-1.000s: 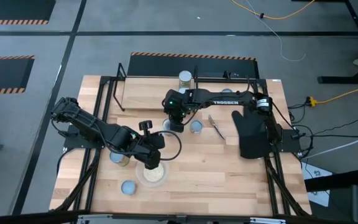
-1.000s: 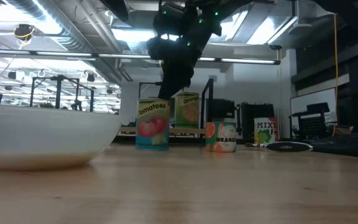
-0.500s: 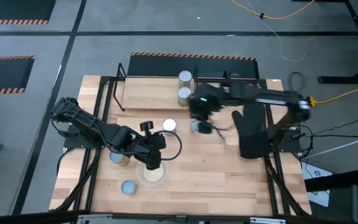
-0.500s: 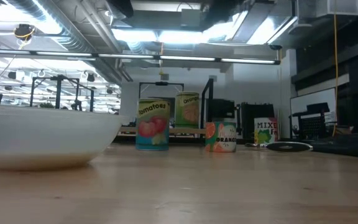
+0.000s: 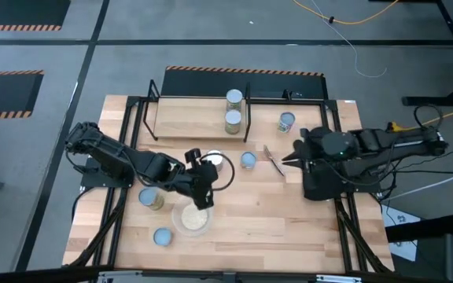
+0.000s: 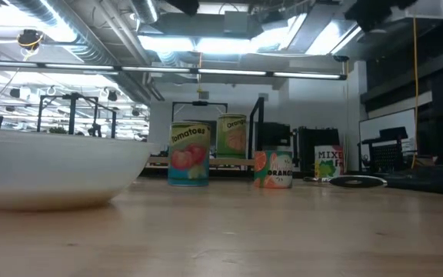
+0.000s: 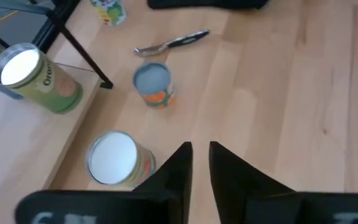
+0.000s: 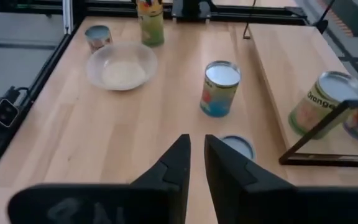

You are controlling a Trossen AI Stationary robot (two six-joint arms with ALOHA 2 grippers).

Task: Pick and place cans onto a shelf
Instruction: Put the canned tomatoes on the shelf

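The shelf [image 5: 187, 118] stands at the far side of the table with two cans on it [image 5: 233, 97] [image 5: 232, 121]. A white-topped tomato can [image 5: 215, 161] and a small blue-topped orange can [image 5: 248, 160] stand upright on the table in front of it, and another can [image 5: 286, 122] stands to its right. My left gripper [image 5: 211, 179] is shut and empty, just to the near side of the tomato can [image 7: 112, 158]. My right gripper [image 5: 287, 159] is shut and empty to the right of the small can [image 8: 236, 146], over a black glove-shaped mat [image 5: 321, 177].
A clear bowl of pale grain [image 5: 193, 220] sits near the front, with two more cans [image 5: 152, 198] [image 5: 162, 236] to its left. A metal utensil [image 5: 272, 159] lies between the small can and the mat. The shelf's black posts [image 5: 248, 118] stand at both its ends.
My right gripper has risen from above the tomato can and drawn back toward the table's right edge, leaving that can upright on the table. My left gripper has moved a little to the right, closer to the tomato can.
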